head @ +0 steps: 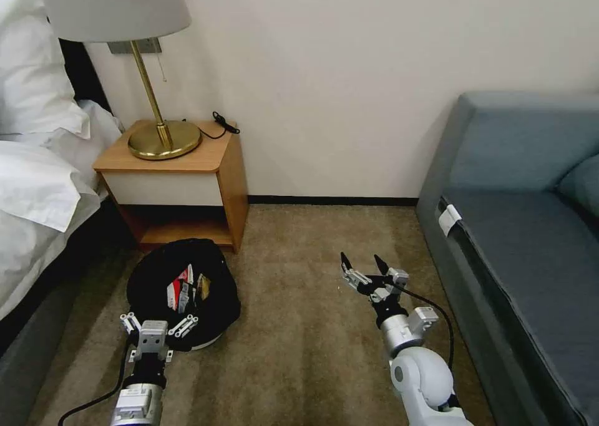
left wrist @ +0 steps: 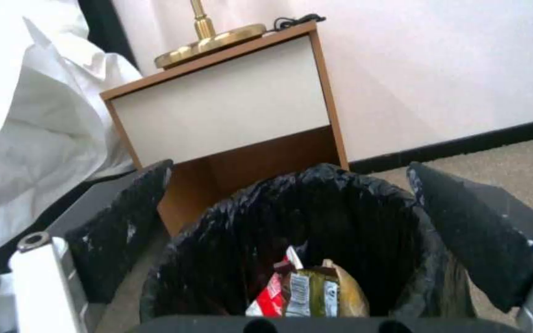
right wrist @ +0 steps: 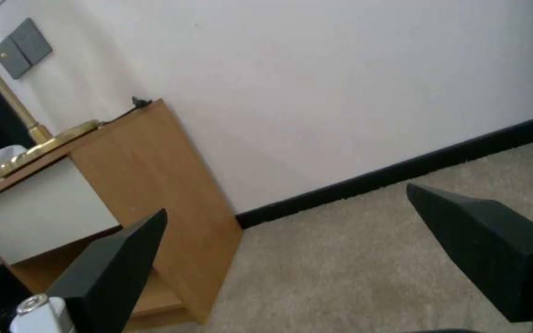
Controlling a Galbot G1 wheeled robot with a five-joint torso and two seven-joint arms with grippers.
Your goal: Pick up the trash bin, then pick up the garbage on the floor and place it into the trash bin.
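The trash bin [head: 156, 282], lined with a crinkled black bag, stands on the carpet in front of the nightstand. Garbage lies inside it: a red-and-white packet [head: 181, 290] [left wrist: 271, 296] and a yellow-green wrapper [left wrist: 322, 291]. My left gripper [head: 159, 321] [left wrist: 288, 171] is open at the bin's near rim, its fingers [left wrist: 125, 222] spread wide to either side of the bag-covered mouth [left wrist: 340, 208]. My right gripper [head: 360, 257] [right wrist: 286, 200] hangs open and empty above the bare carpet, to the right of the bin.
A wooden nightstand [head: 181, 183] with a brass lamp [head: 163, 140] stands just behind the bin. The bed [head: 37, 189] runs along the left, a blue-grey sofa [head: 524, 239] along the right. Open carpet [head: 299, 326] lies between them, up to the wall.
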